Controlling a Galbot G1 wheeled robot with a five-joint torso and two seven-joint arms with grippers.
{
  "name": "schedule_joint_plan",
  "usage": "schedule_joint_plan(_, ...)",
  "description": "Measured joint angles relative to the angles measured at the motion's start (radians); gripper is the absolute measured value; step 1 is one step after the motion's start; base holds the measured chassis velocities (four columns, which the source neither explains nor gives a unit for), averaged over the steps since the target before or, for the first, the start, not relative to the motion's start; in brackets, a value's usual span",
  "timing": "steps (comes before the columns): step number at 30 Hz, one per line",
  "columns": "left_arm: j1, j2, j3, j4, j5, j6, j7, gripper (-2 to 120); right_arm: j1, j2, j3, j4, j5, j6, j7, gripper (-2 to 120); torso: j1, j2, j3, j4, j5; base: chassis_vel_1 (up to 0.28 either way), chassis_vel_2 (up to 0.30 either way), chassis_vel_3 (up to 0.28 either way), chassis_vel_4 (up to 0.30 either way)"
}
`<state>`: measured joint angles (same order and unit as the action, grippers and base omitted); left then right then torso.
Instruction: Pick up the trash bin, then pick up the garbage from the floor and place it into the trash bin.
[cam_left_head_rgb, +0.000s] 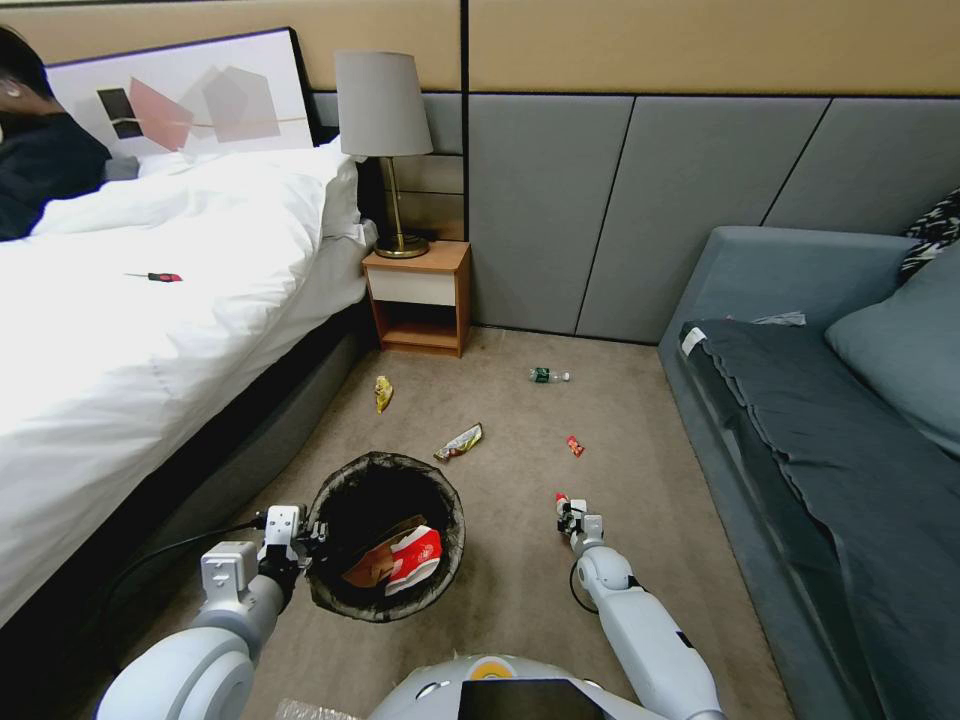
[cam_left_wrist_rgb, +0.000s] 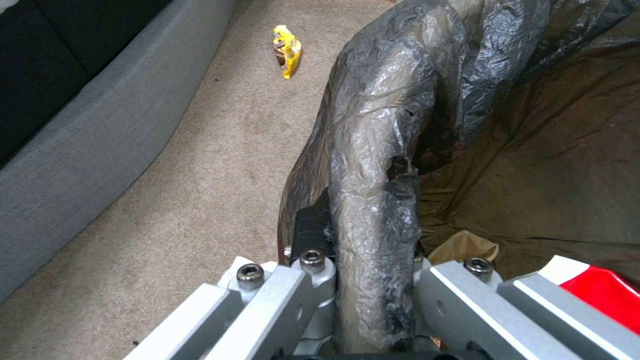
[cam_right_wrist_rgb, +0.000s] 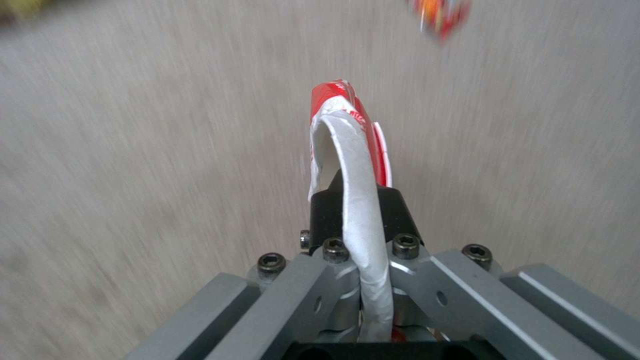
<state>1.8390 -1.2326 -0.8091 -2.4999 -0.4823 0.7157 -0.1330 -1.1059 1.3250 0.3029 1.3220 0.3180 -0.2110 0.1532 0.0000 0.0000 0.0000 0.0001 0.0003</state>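
Head view: trash bin (cam_left_head_rgb: 385, 536) lower centre, left gripper (cam_left_head_rgb: 296, 535) clamped on rim; right gripper (cam_left_head_rgb: 568, 512) just right of it, pinching red-and-white wrapper (cam_left_head_rgb: 561, 497). Best carry wrapper over opening before release.

Left wrist: fingers (cam_left_wrist_rgb: 303, 230) closed on liner-covered rim (cam_left_wrist_rgb: 373, 220); carton (cam_left_wrist_rgb: 600, 290) inside.

Right wrist: wrapper (cam_right_wrist_rgb: 350, 150) squeezed flat between closed pads (cam_right_wrist_rgb: 327, 210); grip detail head view lacks.

You have a white bed (cam_left_head_rgb: 150, 330) on the left with a red-handled screwdriver (cam_left_head_rgb: 160, 277) lying on it. A lamp (cam_left_head_rgb: 385, 140) stands on the nightstand (cam_left_head_rgb: 420, 295); a grey sofa (cam_left_head_rgb: 830, 420) lines the right.

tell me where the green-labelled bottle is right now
In the head view the green-labelled bottle lies on the carpet ahead, right of the nightstand, near the sofa.
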Motion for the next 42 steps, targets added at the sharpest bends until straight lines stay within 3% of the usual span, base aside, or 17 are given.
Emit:
schedule_joint_plan(2, 0.002, 0.001, -0.001, 0.0, 0.0, 0.0, 0.0, 2, -0.014, -0.016, 0.004, 0.058, 0.001, -0.001, 0.002, 0, 0.0, 0.0, 0.0, 0.0, -0.0002, 0.0, 0.0, 0.0, 0.0)
schedule_joint_plan(5, 0.011, 0.002, -0.001, 0.0, 0.0, 0.0, -0.002, 2, -0.061, -0.097, 0.016, 0.24, -0.004, -0.008, -0.009, 0, 0.0, 0.0, 0.0, 0.0, 0.0002, 0.0, 0.0, 0.0, 0.0)
schedule_joint_plan(6, 0.011, 0.002, -0.001, 0.0, 0.0, 0.0, -0.002, 2, -0.061, -0.097, 0.016, 0.24, -0.004, -0.008, -0.009, 0, 0.0, 0.0, 0.0, 0.0, 0.0002, 0.0, 0.0, 0.0, 0.0)
schedule_joint_plan(10, 0.014, 0.002, 0.0, 0.0, 0.0, 0.0, -0.005, 2, -0.128, -0.265, 0.047, 0.527, 0.066, -0.049, -0.029, 0, 0.0, 0.0, 0.0, -0.0006, -0.0005, 0.0, 0.0, 0.0, 0.0)
schedule_joint_plan(11, 0.014, 0.002, 0.0, 0.0, 0.0, 0.0, -0.005, 2, -0.128, -0.265, 0.047, 0.527, 0.066, -0.049, -0.029, 0, 0.0, 0.0, 0.0, -0.0006, -0.0005, 0.0, 0.0, 0.0, 0.0)
schedule_joint_plan(14, 0.017, 0.003, 0.003, 0.0, 0.001, 0.0, -0.005, 2, -0.142, -0.306, 0.05, 0.636, 0.132, -0.071, -0.029, 0, 0.0, 0.0, 0.0, -0.0004, 0.0, 0.0, 0.0, 0.0, 0.0)
schedule_joint_plan(15, 0.019, 0.003, 0.009, 0.0, 0.008, 0.0, -0.005, 2, -0.143, -0.343, 0.043, 0.763, 0.219, -0.099, -0.029, 0, 0.0, 0.0, 0.0, 0.0001, -0.0007, 0.0, 0.0, 0.0, 0.0)
schedule_joint_plan(16, 0.019, 0.003, 0.009, 0.0, 0.008, 0.0, -0.005, 2, -0.143, -0.343, 0.043, 0.763, 0.219, -0.099, -0.029, 0, 0.0, 0.0, 0.0, 0.0001, -0.0007, 0.0, 0.0, 0.0, 0.0)
schedule_joint_plan(19, 0.017, 0.002, 0.022, 0.0, 0.02, 0.0, -0.005, 2, -0.106, -0.387, 0.009, 0.921, 0.372, -0.141, -0.018, 0, 0.0, 0.0, 0.0, 0.0003, -0.0005, 0.0, 0.0, 0.0, 0.0)
schedule_joint_plan(24, 0.015, -0.001, 0.028, 0.0, 0.028, 0.0, -0.004, 2, -0.032, -0.42, -0.058, 1.018, 0.53, -0.169, -0.017, 0, 0.0, 0.0, 0.0, -0.0001, -0.0006, 0.0, 0.0, 0.0, 0.0)
schedule_joint_plan(29, 0.012, -0.009, 0.034, 0.0, 0.034, 0.0, -0.004, 2, 0.009, -0.426, -0.107, 1.043, 0.557, -0.166, -0.05, 0, 0.0, 0.0, 0.0, 0.0, -0.0001, 0.0, 0.0, 0.0, 0.0)
schedule_joint_plan(42, -0.018, -0.013, 0.039, 0.0, 0.039, 0.007, -0.001, 2, 0.166, -0.421, -0.382, 1.065, 0.644, -0.142, -0.102, 0, 0.0, 0.0, 0.0, 0.0, -0.0003, 0.0, 0.0, 0.0, 0.0)
